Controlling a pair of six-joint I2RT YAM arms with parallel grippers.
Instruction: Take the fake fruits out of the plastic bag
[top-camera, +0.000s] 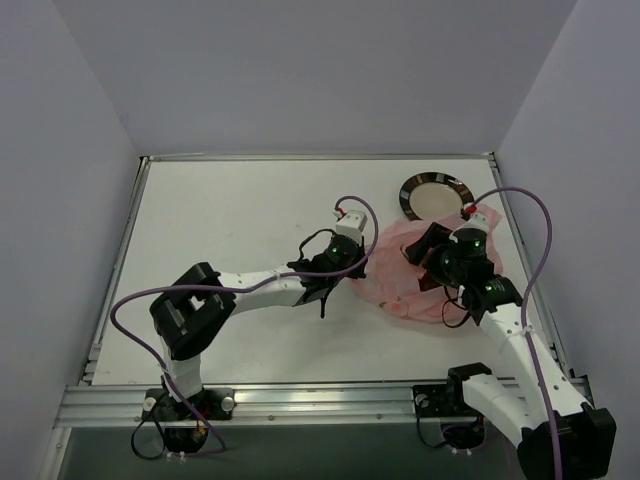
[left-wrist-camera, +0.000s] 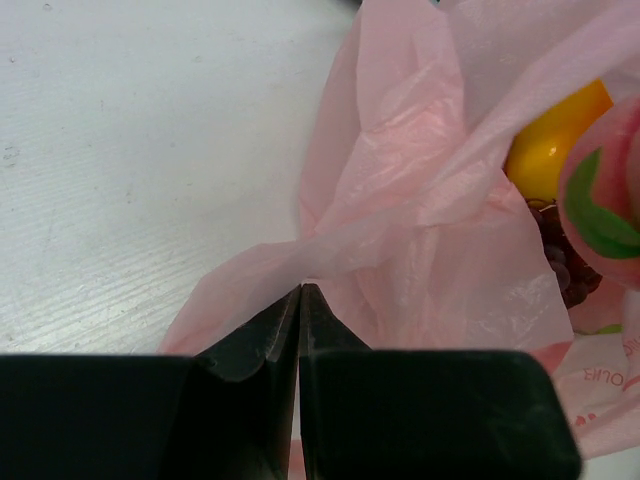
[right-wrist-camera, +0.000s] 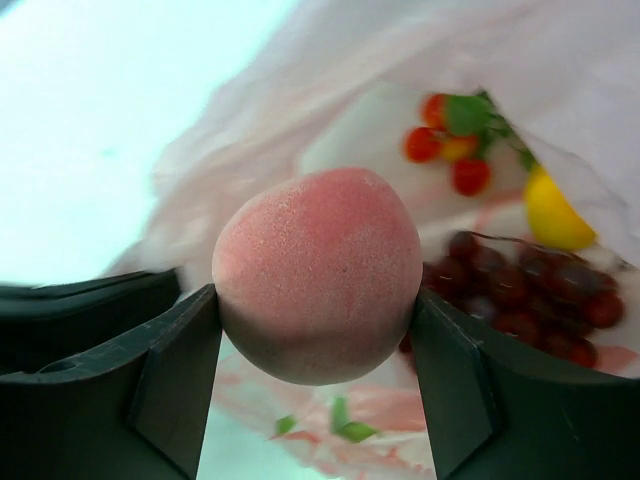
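Hidden in top view: peach (right-wrist-camera: 318, 275) and the fingertips around it, masked by the right wrist; right part of the plastic bag (top-camera: 392, 285) covered by that arm.
Cut off: pink shape with a green leaf at the right edge of the left wrist view, only partly in frame; fruit or print, impossible to tell.
Hard to make out: background of the right wrist view soft; faint lettering on the bag unreadable.
Left arm pose: stretched from lower left toward the centre of the top view, wrist turned to the bag's left edge.
Left gripper (left-wrist-camera: 301, 292): fingers pressed together, a fold of pink film pinched at the tips.
Right arm pose: rising from lower right, bent over the bag, just below the plate (top-camera: 412, 183) on the table (top-camera: 230, 220).
Right gripper (right-wrist-camera: 315, 300): clamped on the peach, one finger at each side.
Peach position: centre of the right wrist view, in front of the bag's opening.
Inside the bag: grape cluster (right-wrist-camera: 530, 290) at right, yellow piece (right-wrist-camera: 555, 215) above it, red-orange berries (right-wrist-camera: 450, 145) at upper right.
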